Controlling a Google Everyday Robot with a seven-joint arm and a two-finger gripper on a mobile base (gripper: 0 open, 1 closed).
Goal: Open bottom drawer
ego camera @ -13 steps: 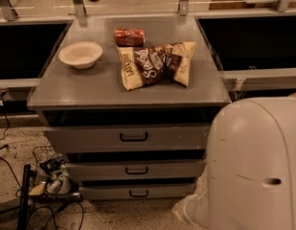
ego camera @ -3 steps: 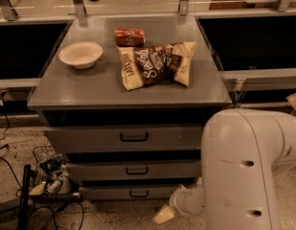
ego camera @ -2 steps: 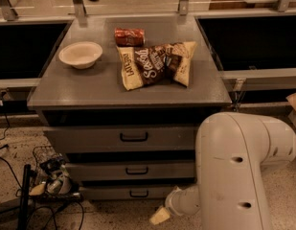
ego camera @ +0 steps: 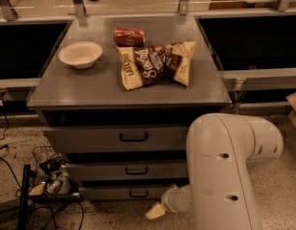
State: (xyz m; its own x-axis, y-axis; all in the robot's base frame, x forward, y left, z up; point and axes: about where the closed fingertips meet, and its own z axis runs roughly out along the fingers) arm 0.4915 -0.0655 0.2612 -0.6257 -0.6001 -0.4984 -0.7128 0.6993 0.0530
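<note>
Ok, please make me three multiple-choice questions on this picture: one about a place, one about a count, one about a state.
1. Where is the tool? A raised high; B low, by the bottom drawer; C out of view.
2. How many drawers has the cabinet? A two; B three; C four.
3. The bottom drawer is: A shut; B half out; C removed.
Answers: B, it hangs near the floor below that drawer's front; B, three handles show; A, its front lines up with the others.
</note>
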